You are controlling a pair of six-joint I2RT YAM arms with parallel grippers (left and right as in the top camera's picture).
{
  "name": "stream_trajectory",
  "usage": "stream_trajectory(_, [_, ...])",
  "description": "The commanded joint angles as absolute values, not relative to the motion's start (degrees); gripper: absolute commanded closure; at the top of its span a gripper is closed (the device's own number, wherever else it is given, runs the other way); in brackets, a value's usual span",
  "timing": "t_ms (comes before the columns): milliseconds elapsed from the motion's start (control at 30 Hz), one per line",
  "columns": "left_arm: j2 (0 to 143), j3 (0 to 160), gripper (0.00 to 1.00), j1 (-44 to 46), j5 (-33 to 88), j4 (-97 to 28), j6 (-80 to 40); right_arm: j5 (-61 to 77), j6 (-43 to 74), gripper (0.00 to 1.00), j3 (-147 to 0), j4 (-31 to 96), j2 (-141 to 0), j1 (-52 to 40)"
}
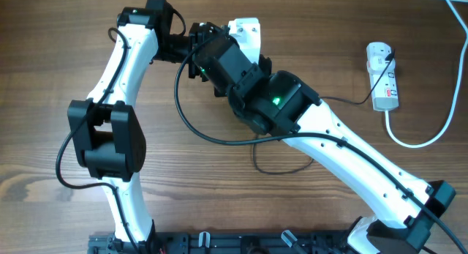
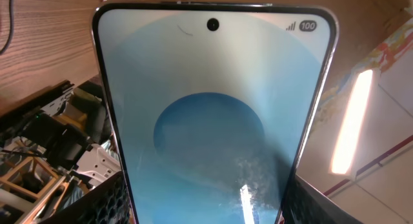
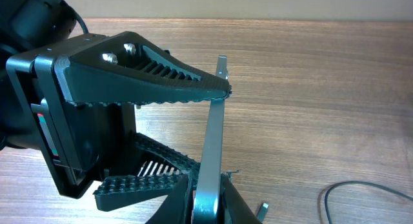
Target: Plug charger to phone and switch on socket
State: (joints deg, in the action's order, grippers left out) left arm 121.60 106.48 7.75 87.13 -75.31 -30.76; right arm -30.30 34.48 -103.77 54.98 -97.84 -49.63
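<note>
The phone (image 2: 213, 114), with its blue screen lit, fills the left wrist view. My left gripper (image 2: 206, 208) is shut on its two long sides. In the right wrist view the phone (image 3: 211, 133) stands edge-on above the table, and my right gripper (image 3: 210, 208) is shut on its lower end, right next to the left gripper's ribbed black fingers (image 3: 148, 75). Overhead, both grippers (image 1: 199, 47) meet at the back centre, and the phone is mostly hidden there. The charger cable (image 1: 281, 168) loops on the table under the right arm. The socket (image 1: 382, 75) lies at the right.
The socket's thick white cord (image 1: 431, 133) curves along the right edge. A thin black cable (image 3: 364, 188) and a small grey tip (image 3: 262, 210) lie on the wood beside the right gripper. The arm bases stand along the front edge.
</note>
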Motion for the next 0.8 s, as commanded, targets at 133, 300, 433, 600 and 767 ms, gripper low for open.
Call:
stream_trajectory(133, [119.8, 107.7, 0.35, 7.6, 90.0, -75.5, -30.5, -31.5, 34.6, 0.95, -104.9, 54.7, -98.1, -49.9])
stream_trajectory(300, [119.8, 107.7, 0.32, 7.6, 90.0, -75.5, -30.5, -31.5, 34.7, 0.95, -104.9, 54.6, -98.1, -49.9])
stream_trajectory(433, [119.8, 107.7, 0.09, 7.7, 90.0, -75.5, -30.5, -31.6, 38.7, 0.95, -104.9, 54.0, -98.0, -49.8])
stream_trajectory(600, [119.8, 107.7, 0.0, 7.6, 90.0, -75.5, -30.5, -31.7, 53.7, 0.96, -104.9, 52.2, -97.6, -49.0])
stream_trajectory(767, [119.8, 107.7, 0.0, 7.6, 90.0, -75.5, -30.5, -32.7, 74.6, 0.96, -104.9, 52.1, -96.7, -48.1])
